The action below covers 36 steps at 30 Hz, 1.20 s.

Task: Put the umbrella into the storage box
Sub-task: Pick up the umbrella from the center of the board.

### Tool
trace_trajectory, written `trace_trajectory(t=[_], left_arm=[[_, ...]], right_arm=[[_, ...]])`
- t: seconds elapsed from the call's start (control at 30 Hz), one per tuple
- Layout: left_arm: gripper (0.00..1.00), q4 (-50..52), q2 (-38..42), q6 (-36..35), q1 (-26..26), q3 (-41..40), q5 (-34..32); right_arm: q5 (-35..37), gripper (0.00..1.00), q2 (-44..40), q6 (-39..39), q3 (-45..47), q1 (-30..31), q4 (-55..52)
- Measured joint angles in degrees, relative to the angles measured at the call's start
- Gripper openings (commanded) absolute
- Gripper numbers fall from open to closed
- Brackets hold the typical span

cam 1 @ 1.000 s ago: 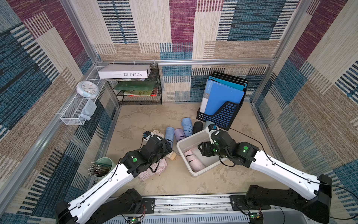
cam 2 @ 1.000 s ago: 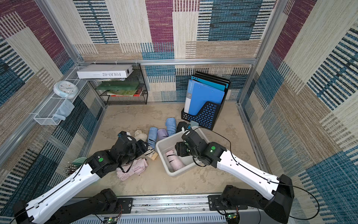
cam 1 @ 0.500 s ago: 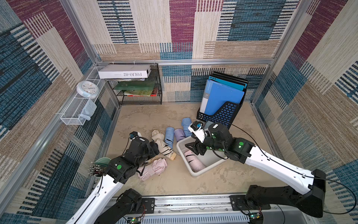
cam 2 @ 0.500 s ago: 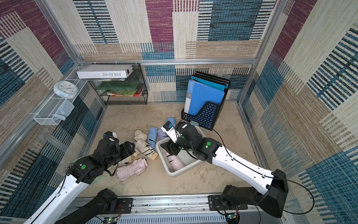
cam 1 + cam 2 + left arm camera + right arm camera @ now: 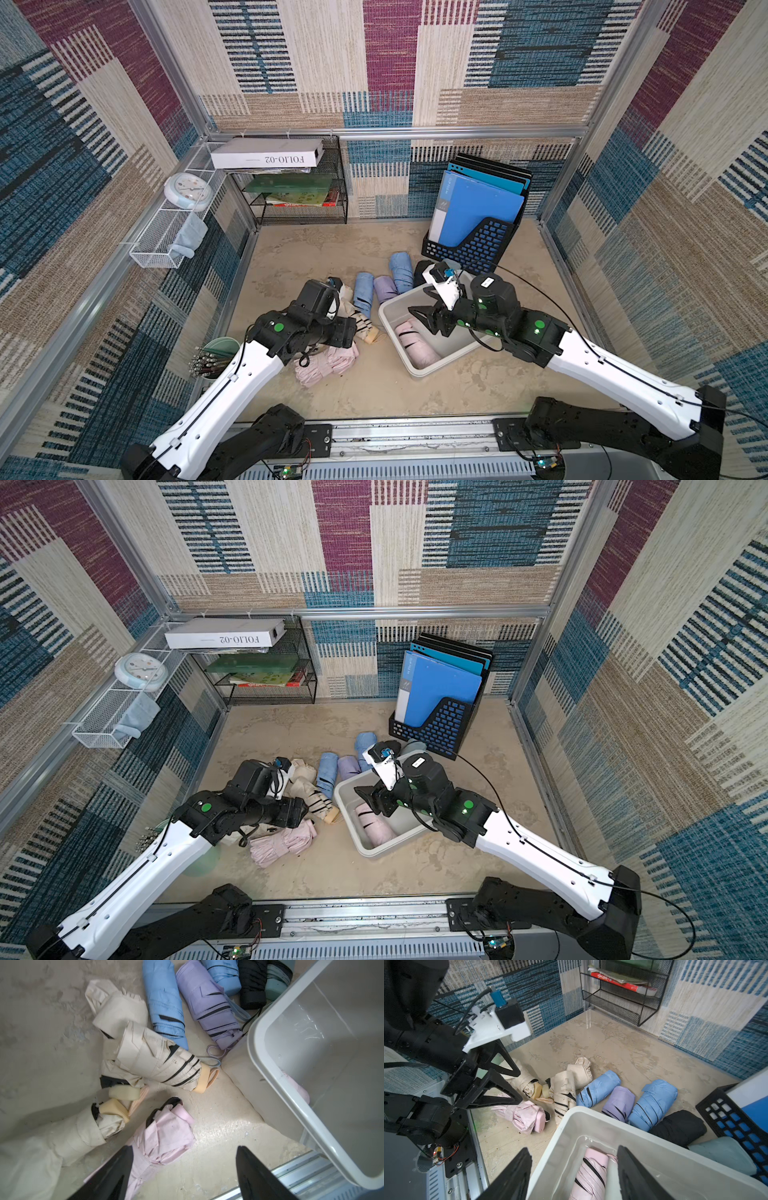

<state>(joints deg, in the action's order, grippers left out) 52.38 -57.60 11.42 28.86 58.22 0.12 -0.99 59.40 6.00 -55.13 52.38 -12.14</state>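
Left gripper [image 5: 184, 1148] is hovering, jaws spread and empty, over a pink umbrella [image 5: 166, 1136] lying on the floor [image 5: 41, 1022] near the storage box [image 5: 395, 340]. Cream umbrellas [image 5: 158, 1057] are crowding just beside it. Right gripper [image 5: 573, 1149], jaws spread and empty too, is hanging over the box, where a second pink umbrella [image 5: 589, 1172] is lying.

The storage box [image 5: 591, 1120] is off-white; the boxed umbrella [image 5: 589, 1172] pale pink with black stripes. Loose ones: pink umbrella [image 5: 166, 1136], cream umbrella [image 5: 158, 1057] black-striped, blue umbrella [image 5: 164, 1001], lilac umbrella [image 5: 209, 1007], black umbrella [image 5: 252, 982]. Black file holder [image 5: 469, 249], blue folders [image 5: 478, 212]
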Motion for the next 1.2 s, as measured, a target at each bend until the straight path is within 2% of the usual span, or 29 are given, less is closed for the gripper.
trace_trajectory(t=[0.2, 0.4, 0.53, 0.8, 0.97, 1.2], left_arm=[[0.84, 3.3, -2.9, -15.6, -0.9, 4.7, -3.7], [0.84, 6.3, 0.1, -29.1, -0.8, -0.3, -3.3], [0.87, 9.0, 0.6, -35.5, 0.0, -5.5, -3.1], [0.92, 8.0, -4.4, -39.3, 1.2, -13.2, -6.4], [0.92, 3.1, -6.1, -40.6, 2.5, -18.1, -8.3], [0.89, -4.8, -8.7, -42.4, 2.8, -20.7, -11.5]], right_arm=[[5.0, 0.7, -5.4, 2.2, 2.6, 0.0, -0.2], [8.0, 0.7, -8.0, 3.5, 3.4, 0.0, -0.9], [8.7, 0.7, -8.4, 4.0, 3.9, 0.0, -1.7], [9.1, 0.7, -7.2, 4.1, 3.9, 0.0, -1.6], [9.7, 0.7, -7.4, 5.2, 3.9, 0.0, -1.7], [10.4, 0.7, -8.5, 6.6, 4.8, 0.0, -1.7]])
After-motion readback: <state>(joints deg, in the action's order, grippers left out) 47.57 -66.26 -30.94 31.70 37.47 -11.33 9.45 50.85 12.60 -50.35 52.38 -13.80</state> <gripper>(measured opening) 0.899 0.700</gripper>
